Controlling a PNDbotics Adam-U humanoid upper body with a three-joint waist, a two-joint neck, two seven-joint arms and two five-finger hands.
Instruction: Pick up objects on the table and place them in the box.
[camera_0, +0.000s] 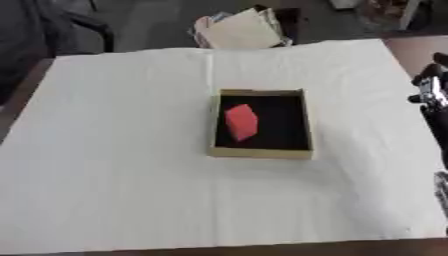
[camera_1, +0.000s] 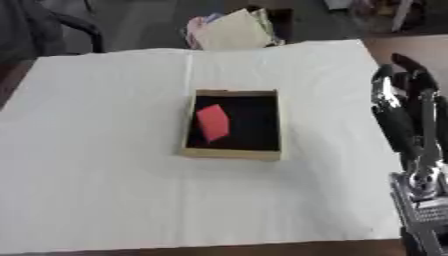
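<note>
Fingers of the robot's right hand are bent and point up at the right edge of the right eye view, spread a little and holding nothing; they hang over the right margin of the table and touch none of the things on it. In the left eye view only a dark sliver of that hand shows at the right border. The left hand appears in neither view.

A white cloth covers the table, creased along a fold line that runs back from the box toward the far edge. Brown tabletop shows as a thin strip along the near edge and at the far right corner. Beyond the far edge, a heap of pale papers or folders rests against something dark, and a dark chair stands at the far left on a grey floor.

Near the middle of the cloth sits the box, a shallow open tray with tan cardboard walls and a black floor, set slightly askew. Inside it, in the left half, lies a red block, tilted so that one corner points toward the near wall; whether it leans on the left wall cannot be told. The right hand is well apart from the box.
</note>
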